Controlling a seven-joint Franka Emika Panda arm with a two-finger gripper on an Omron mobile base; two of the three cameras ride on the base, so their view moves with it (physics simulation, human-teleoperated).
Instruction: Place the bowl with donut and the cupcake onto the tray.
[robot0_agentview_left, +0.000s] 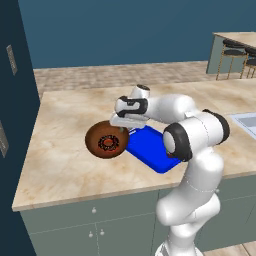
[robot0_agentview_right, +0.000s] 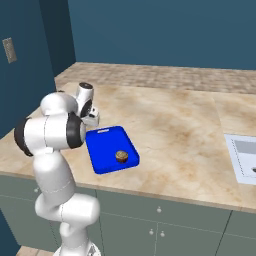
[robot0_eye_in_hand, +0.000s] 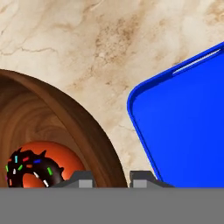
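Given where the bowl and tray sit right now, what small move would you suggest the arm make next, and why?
Probably carry the bowl sideways until it is over the tray, then lower it. The gripper seems to pinch the bowl's rim, the donut sits inside, and the bowl is beside the tray, not on it. The cupcake already rests on the tray's near end, so aim for the bare part.

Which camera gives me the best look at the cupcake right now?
The right base view: the cupcake sits in plain sight on the tray, near its front edge. The left base view has the arm across that end of the tray.
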